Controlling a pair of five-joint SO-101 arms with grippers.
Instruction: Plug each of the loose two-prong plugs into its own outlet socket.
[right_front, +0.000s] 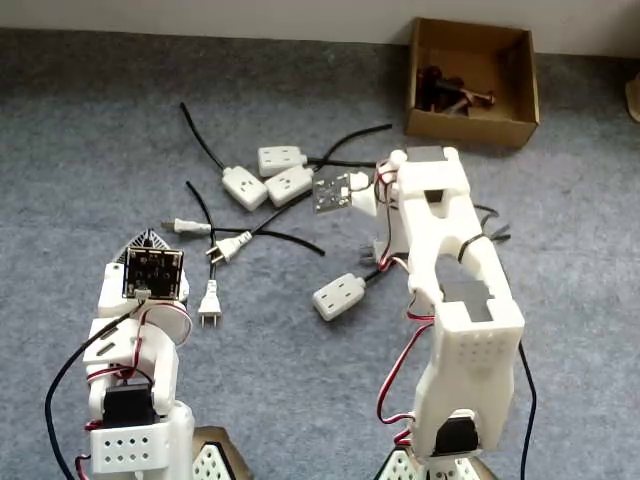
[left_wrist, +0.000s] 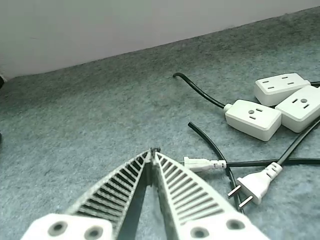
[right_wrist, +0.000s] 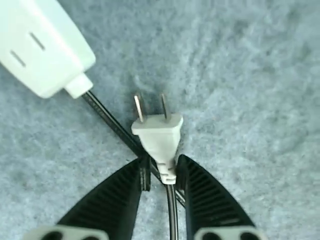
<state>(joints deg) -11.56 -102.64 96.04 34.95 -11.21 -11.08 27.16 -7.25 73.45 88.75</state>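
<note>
Right wrist view: right gripper (right_wrist: 160, 172) pinches the neck of a white plug (right_wrist: 157, 132); left gripper (left_wrist: 152, 152), fingers together

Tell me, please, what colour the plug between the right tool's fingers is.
White plug, black cord; the right wrist view shows it best.

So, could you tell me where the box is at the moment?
In the high view, the box sits at the far right of the carpet, near the wall, beyond the right arm.
</note>
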